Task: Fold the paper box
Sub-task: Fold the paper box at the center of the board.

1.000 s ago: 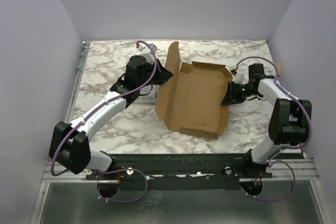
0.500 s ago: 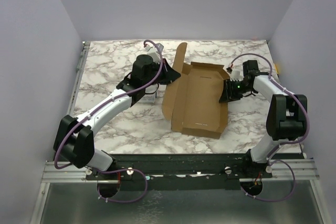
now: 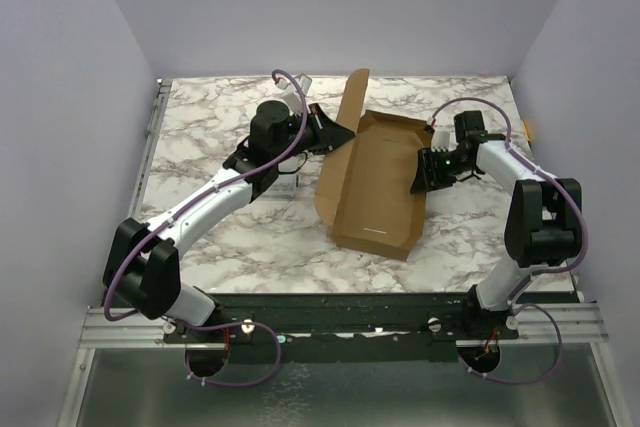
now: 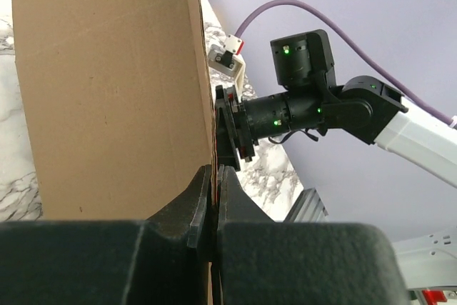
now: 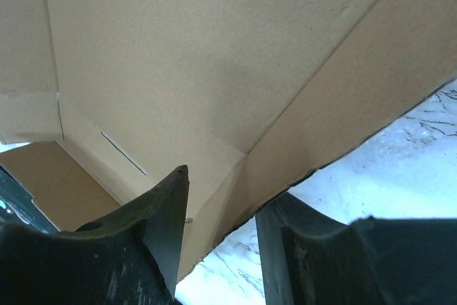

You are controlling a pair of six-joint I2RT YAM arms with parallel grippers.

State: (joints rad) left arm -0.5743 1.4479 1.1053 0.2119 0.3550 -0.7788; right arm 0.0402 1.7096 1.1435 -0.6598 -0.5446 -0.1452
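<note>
Box [image 3: 378, 187] lies open at mid-bench, nearer the far edge. Left claw [image 3: 338, 134] is clenched on its raised left flap [image 3: 352, 99]. Right claw [image 3: 421, 173] straddles its right wall [image 3: 413, 219], fingers apart.

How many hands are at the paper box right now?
2. The left hand is shut on the raised left flap of the paper box. The right hand straddles its right wall, fingers apart. No other hand is in view.
</note>
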